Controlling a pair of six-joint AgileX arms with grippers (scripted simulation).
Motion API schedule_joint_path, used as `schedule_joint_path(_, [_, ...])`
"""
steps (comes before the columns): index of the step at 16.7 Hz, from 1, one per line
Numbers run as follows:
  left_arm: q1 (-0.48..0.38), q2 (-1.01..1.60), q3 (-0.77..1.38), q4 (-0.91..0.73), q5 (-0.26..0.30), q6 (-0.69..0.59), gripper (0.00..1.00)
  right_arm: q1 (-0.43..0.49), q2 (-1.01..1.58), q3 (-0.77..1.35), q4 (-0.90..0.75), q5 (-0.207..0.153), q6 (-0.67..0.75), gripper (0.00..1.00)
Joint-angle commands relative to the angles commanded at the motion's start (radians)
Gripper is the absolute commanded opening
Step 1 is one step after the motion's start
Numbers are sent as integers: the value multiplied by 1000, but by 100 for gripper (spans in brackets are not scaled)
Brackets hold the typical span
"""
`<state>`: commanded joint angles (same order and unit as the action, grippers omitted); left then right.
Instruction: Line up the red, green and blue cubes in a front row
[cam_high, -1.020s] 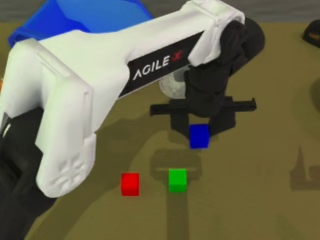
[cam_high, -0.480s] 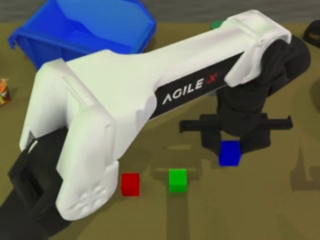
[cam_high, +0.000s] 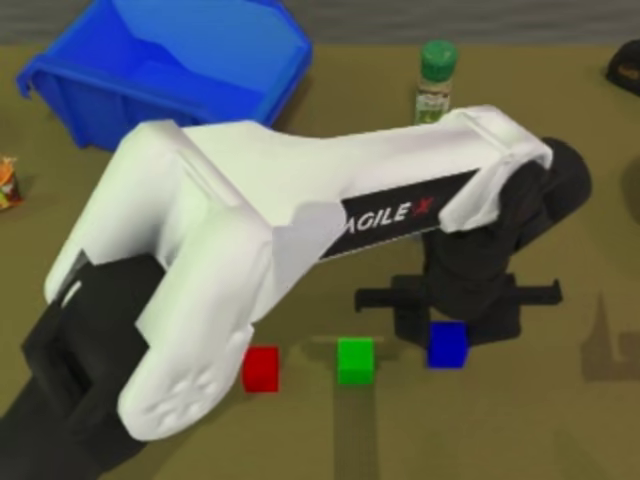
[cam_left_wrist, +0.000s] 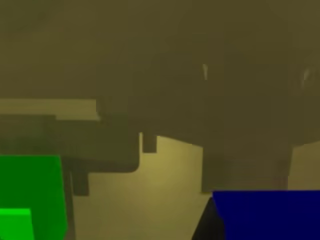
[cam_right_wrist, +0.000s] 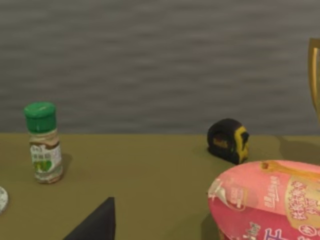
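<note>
The left gripper (cam_high: 447, 335) pinches the blue cube (cam_high: 447, 345) in its jaws, just right of the green cube (cam_high: 355, 359). The red cube (cam_high: 261, 368) sits left of the green cube.

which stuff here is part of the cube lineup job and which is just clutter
Job:
red cube
green cube
blue cube, under the left gripper

Clutter:
blue bin
spice bottle
tape measure
pink noodle cup
</note>
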<state>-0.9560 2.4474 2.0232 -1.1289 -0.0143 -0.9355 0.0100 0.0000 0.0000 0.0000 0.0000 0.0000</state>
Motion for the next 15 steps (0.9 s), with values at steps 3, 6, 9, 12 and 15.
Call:
schedule_joint_path(3, [-1,2,-11,11,0,-1,0,0,0,0,0,0,0,100])
schedule_joint_path(6, [-1,2,-11,11,0,-1,15,0,0,0,0,0,0,100])
schedule_joint_path(9, [-1,2,-11,11,0,-1,38,0,0,0,0,0,0,100])
schedule_joint_path(12, [-1,2,-11,11,0,-1,60,0,0,0,0,0,0,100])
schedule_joint_path(15, [-1,2,-11,11,0,-1,83,0,0,0,0,0,0,100])
